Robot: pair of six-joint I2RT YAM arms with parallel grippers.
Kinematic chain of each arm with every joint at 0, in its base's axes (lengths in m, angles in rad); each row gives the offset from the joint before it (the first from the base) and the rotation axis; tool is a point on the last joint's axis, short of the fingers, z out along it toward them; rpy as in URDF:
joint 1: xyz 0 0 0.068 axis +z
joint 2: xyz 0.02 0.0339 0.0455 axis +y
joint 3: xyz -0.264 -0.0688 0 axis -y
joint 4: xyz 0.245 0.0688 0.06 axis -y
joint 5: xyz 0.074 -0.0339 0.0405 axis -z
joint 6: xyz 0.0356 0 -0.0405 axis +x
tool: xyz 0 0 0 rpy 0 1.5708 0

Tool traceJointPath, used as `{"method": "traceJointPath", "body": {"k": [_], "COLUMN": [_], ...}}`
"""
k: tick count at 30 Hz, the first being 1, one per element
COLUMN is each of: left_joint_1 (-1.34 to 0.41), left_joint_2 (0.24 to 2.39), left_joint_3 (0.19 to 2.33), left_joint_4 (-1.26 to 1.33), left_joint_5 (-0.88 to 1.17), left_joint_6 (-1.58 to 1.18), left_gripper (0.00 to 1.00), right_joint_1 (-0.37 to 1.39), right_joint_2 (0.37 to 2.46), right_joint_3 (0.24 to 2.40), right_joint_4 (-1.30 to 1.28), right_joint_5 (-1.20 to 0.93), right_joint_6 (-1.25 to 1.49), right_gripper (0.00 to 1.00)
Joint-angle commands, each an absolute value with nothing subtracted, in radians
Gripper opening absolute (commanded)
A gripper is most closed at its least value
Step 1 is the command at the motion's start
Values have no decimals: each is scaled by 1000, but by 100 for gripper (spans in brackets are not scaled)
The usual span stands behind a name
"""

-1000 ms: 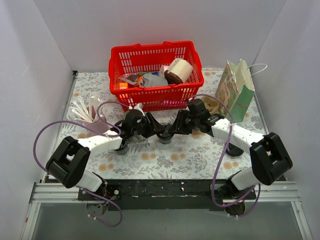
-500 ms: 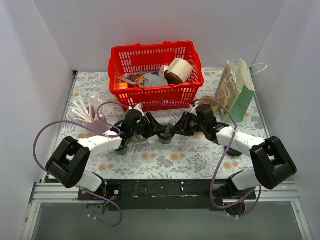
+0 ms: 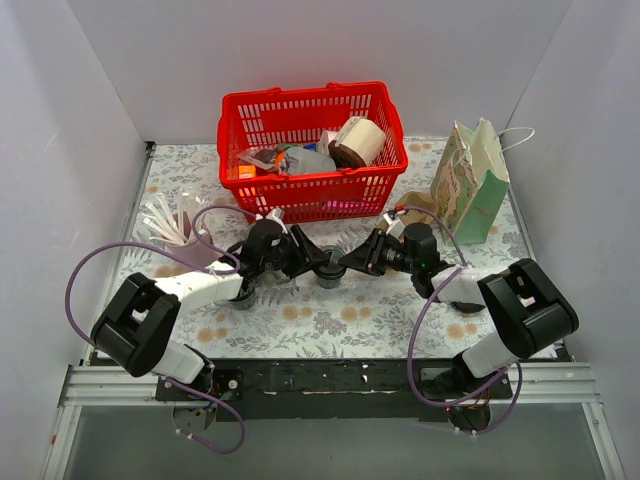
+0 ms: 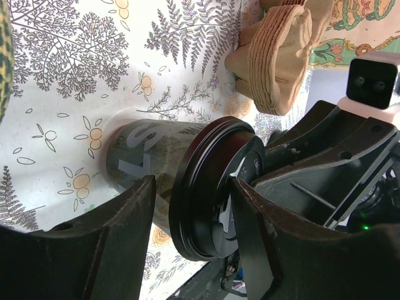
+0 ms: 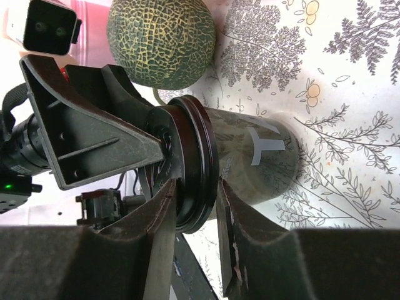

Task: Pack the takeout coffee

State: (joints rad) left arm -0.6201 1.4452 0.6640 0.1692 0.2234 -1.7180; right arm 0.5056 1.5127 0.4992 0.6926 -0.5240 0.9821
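The takeout coffee cup [image 3: 328, 272], grey with a black lid, stands on the floral table between my two grippers. In the left wrist view the cup [image 4: 140, 156] and its lid [image 4: 206, 187] lie between the jaws of my left gripper [image 4: 192, 187], which is open, with a gap on the cup side. In the right wrist view my right gripper [image 5: 195, 187] pinches the lid's rim [image 5: 197, 150] above the cup body [image 5: 256, 156]. From above, my left gripper [image 3: 305, 258] comes from the left and my right gripper [image 3: 352, 262] from the right.
A red basket [image 3: 312, 190] holding several items stands behind the cup. A green paper bag [image 3: 470, 185] stands open at the right, with brown paper holders [image 4: 278, 50] beside it. A netted melon [image 5: 161, 40] sits by the left arm. White plastic cutlery [image 3: 165, 222] lies at the left.
The right arm has turned its gripper while holding the cup's lid. The left arm and the cup have stayed in place.
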Motion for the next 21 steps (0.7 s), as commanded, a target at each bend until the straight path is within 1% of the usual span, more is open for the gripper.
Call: {"method": "traceJointPath", "body": {"k": [1,2,4,6,9,11,14,18,21], "left_joint_1": [-643,-644,-644,-644,-646,-644,-644,-646,-650], "left_joint_2": [1443,1445,1445,1447,1448,1450,1454,1447,1440], "left_joint_3": [641,638,638,643,646,646,641,632,623], "left_joint_4": [155,155,150,140,118,112,109,97,97], "left_joint_5": [287,285,281,270,245,242,247,236,238], "left_joint_6": [-1735,-1735,-1741,-1747,-1749,-1747,-1741,-1735,-1735], "left_gripper": [49,49,46,44,43,42,43,44,45], "right_joint_1": [546,546,548,548,548,549,555,601,633], "right_joint_2": [1552,1537,1511,1467,1407,1390,1420,1453,1442], "right_joint_3": [451,457,504,552,586,620,658,666,670], "right_joint_4": [798,735,623,434,263,204,123,112,103], "right_joint_5": [-629,-623,-571,-516,-405,-364,-394,-410,-370], "right_joint_6": [1045,1037,956,905,824,779,749,749,758], "right_gripper": [1,3,13,16,21,28,34,39,40]}}
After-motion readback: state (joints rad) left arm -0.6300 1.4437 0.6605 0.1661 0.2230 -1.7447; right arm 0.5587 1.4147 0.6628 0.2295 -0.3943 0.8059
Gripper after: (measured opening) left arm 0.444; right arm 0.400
